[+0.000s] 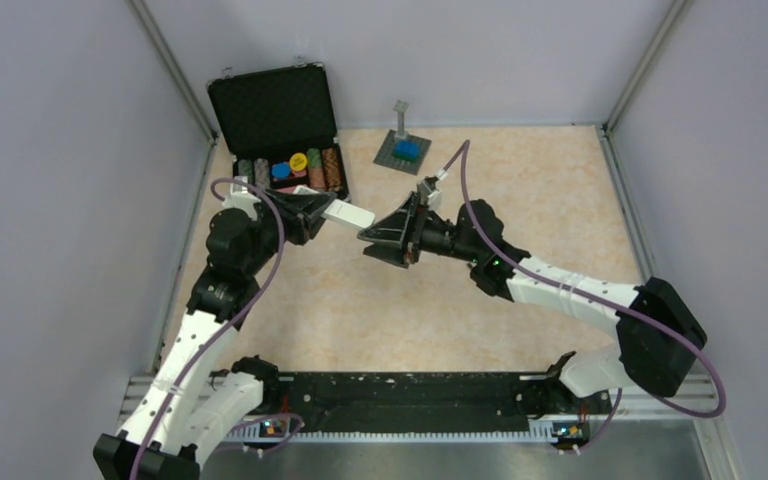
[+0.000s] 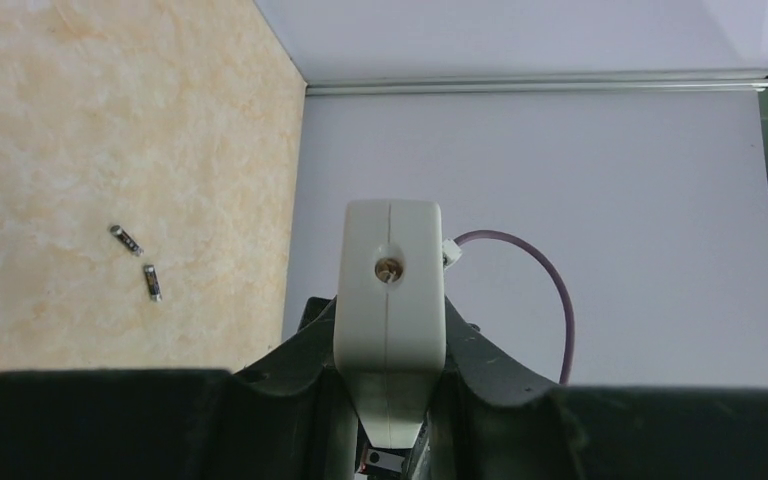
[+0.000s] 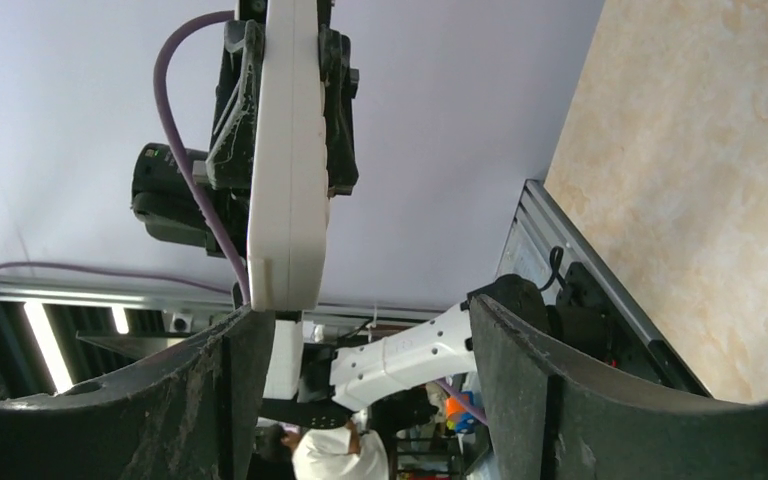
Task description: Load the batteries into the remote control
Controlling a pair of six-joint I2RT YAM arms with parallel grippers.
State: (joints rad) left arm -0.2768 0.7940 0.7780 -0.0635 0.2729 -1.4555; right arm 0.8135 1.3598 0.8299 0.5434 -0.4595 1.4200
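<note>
"Top external view: where's the remote control (image 1: 348, 213)?"
"Off the table (image 1: 380, 310), clamped by the left gripper (image 1: 325, 210), free end pointing at the right gripper (image 1: 365, 236)."
"Is that one gripping?"
"No, its fingers (image 3: 225, 400) stand spread, holding nothing. Both batteries (image 2: 126, 240) lie on the table, close together."

links (image 1: 560, 288): white shells | joints (image 1: 660, 335): black housings | cables (image 2: 505, 236): purple | left end effector (image 1: 315, 208), right end effector (image 1: 368, 238): black, wedge-shaped
</note>
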